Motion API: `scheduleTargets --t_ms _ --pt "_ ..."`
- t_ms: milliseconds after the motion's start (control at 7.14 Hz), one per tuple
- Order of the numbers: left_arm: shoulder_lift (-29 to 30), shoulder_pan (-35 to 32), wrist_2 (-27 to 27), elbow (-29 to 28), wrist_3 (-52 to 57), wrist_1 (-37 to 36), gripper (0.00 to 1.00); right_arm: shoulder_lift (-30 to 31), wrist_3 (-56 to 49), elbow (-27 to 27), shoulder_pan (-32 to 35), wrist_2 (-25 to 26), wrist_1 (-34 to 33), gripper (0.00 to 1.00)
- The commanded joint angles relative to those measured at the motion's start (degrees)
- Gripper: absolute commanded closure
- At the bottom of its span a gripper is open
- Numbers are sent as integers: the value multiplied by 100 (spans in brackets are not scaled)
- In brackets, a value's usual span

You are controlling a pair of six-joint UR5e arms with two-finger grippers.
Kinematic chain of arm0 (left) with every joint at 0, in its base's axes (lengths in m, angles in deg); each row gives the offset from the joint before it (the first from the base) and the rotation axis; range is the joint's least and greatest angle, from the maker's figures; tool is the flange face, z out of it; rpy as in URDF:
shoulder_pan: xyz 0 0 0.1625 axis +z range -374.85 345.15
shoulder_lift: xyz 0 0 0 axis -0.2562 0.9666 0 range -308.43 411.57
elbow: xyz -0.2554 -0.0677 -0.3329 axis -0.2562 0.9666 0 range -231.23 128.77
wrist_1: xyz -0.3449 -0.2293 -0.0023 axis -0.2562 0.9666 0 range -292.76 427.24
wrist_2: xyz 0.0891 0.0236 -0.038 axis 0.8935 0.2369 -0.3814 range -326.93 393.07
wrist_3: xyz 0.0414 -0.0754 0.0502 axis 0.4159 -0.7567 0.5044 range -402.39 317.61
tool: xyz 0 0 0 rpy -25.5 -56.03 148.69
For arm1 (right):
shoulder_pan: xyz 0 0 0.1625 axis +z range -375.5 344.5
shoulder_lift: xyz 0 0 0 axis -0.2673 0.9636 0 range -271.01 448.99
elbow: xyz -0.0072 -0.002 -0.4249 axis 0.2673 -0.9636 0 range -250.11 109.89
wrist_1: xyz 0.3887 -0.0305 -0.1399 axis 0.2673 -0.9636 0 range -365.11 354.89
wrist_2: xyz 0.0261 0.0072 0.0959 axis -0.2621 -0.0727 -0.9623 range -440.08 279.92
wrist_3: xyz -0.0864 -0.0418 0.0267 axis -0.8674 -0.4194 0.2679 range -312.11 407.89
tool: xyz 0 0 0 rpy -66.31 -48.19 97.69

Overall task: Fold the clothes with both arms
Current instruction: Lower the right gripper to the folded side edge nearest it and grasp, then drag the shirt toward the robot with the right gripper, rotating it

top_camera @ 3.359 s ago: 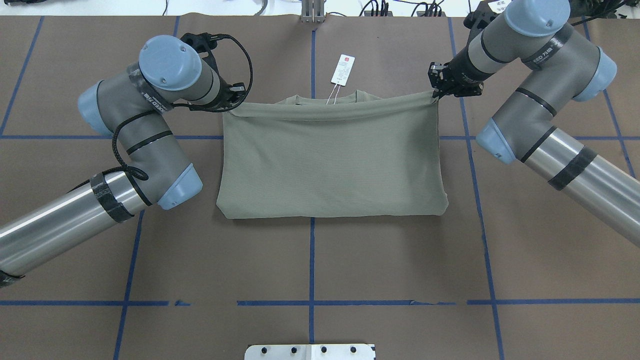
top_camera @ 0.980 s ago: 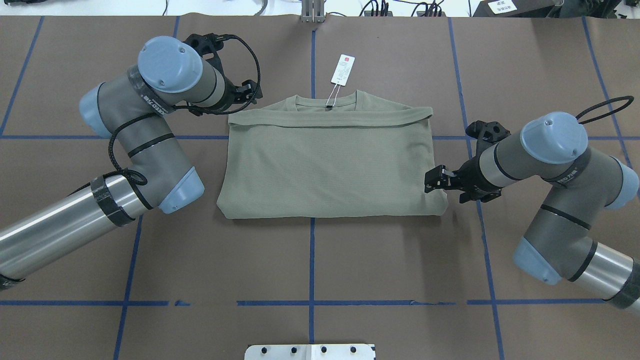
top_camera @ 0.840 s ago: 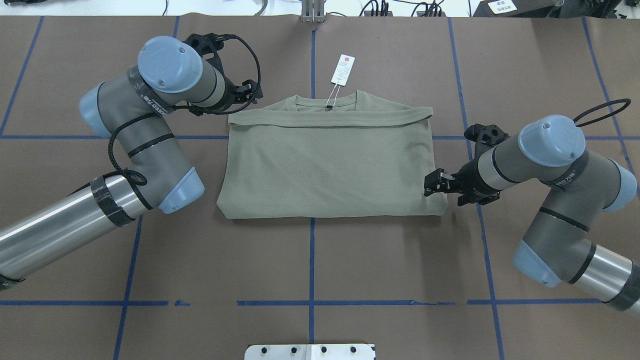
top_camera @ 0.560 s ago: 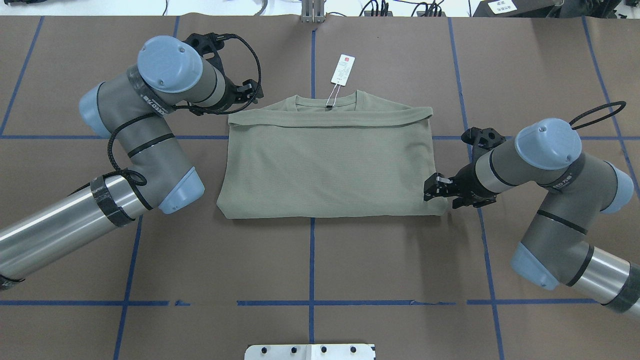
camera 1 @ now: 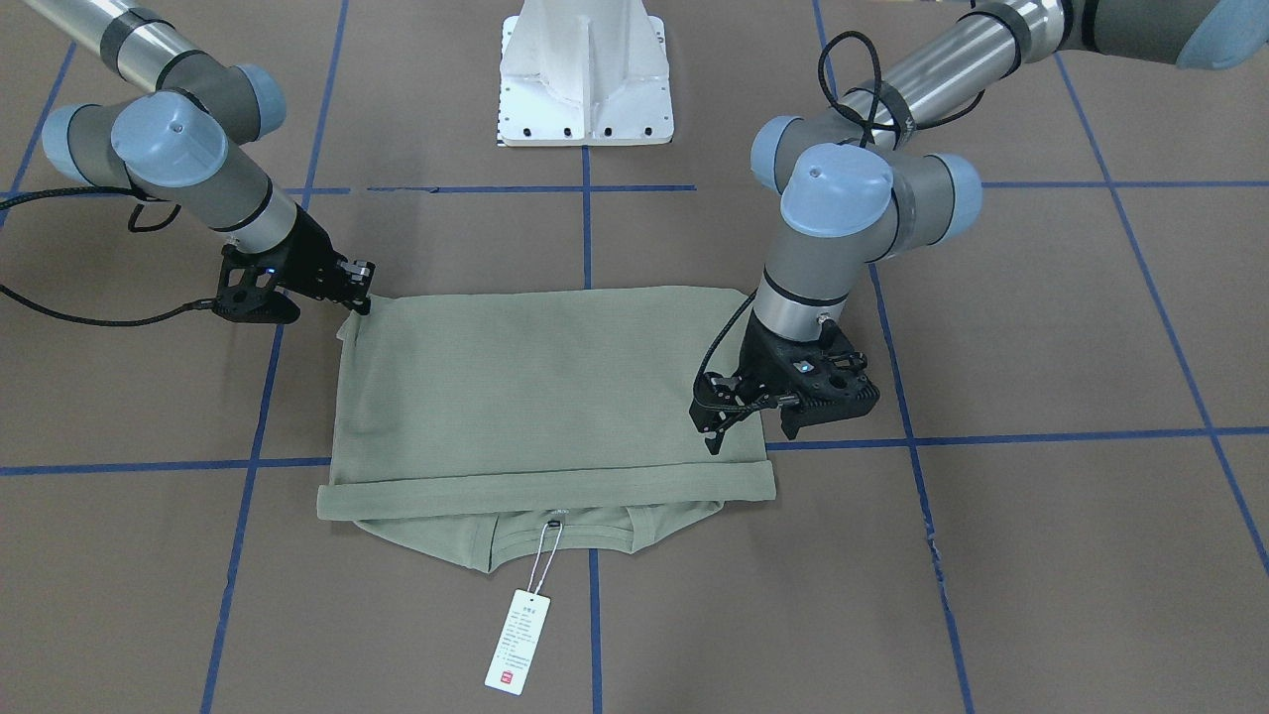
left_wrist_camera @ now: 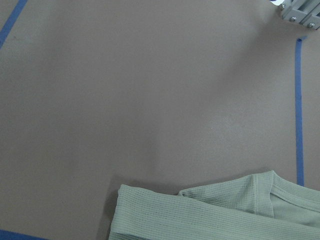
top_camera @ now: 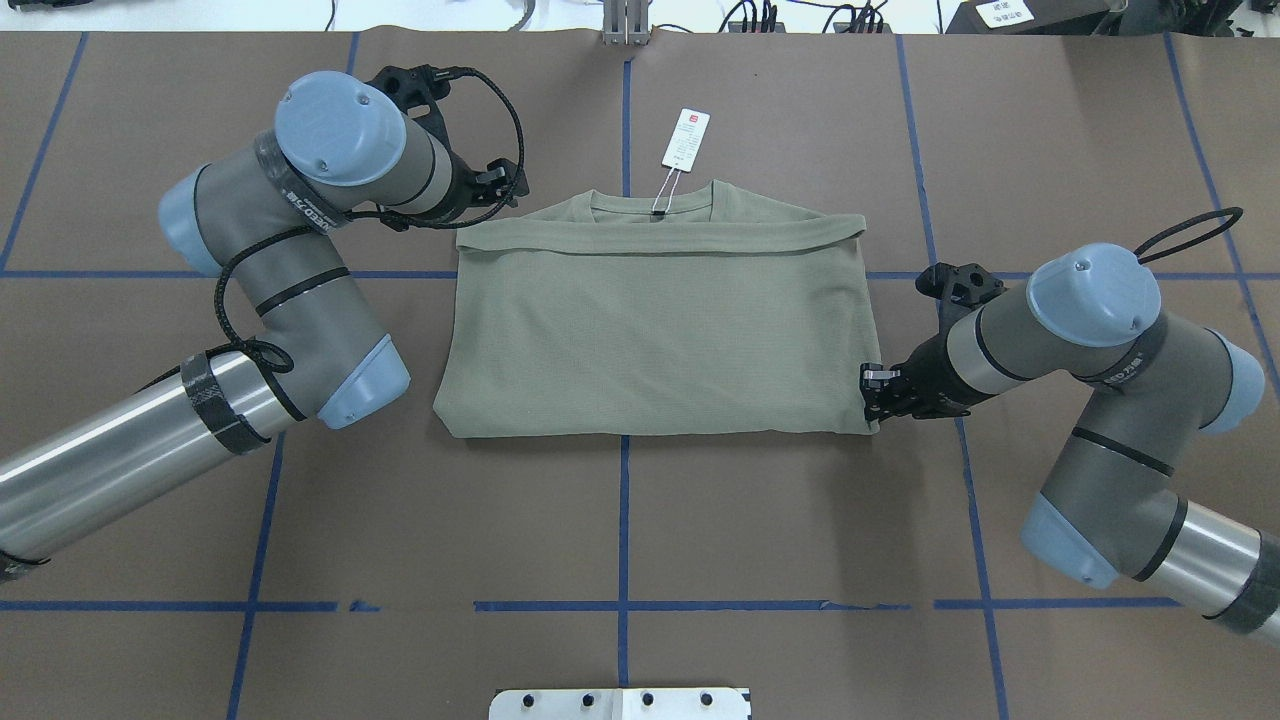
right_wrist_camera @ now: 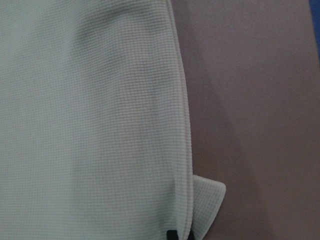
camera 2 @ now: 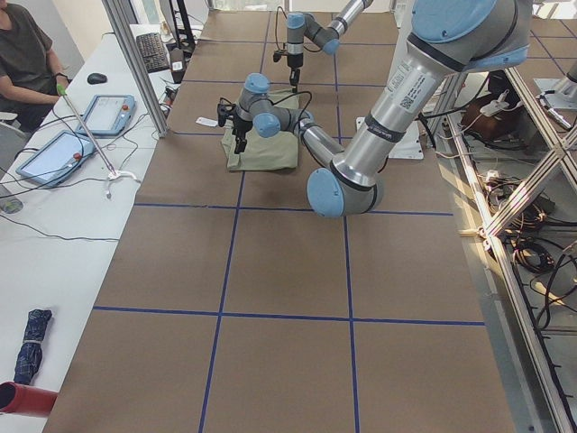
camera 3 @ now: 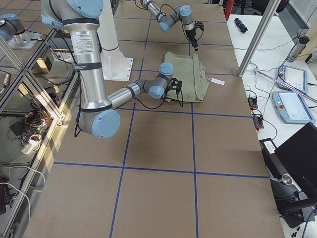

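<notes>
Looking down from above, I saw the green shirt [top_camera: 650,330] lying folded flat in the middle of the brown table [top_camera: 620,520]. Its white tag [top_camera: 686,138] stuck out at 12 o'clock. The left gripper [camera 1: 751,434] hung at the shirt's 10 o'clock corner, fingers spread. The right gripper [top_camera: 868,395] sat at the 4 o'clock corner, touching the cloth. I could not tell if it was pinching.

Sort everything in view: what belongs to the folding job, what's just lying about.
Job: sage-green shirt, hang tag, left gripper, right gripper.
Lying about: white pedestal base, tablets on the side bench, keyboard.
</notes>
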State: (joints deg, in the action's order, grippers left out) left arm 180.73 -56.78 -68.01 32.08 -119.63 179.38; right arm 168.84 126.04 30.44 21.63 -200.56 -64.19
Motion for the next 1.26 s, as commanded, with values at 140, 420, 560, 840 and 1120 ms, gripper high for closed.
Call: scheduleTargets --t_ms 140,420,560,840,1120 --pt "4 0 0 1 -1 1 3 984 7 1181 -607 24 2 100" --pt "4 18 9 1 -1 1 3 1986 86 1887 -1407 77 2 100" --pt "-5 44 17 -8 -1 1 3 2470 95 2159 -1872 77 10 100" --pt "-22 53 26 1 -1 1 3 2563 357 2293 -2577 69 37 1" --pt "-23 158 18 36 8 10 2 2510 385 2504 -2580 60 46 0"
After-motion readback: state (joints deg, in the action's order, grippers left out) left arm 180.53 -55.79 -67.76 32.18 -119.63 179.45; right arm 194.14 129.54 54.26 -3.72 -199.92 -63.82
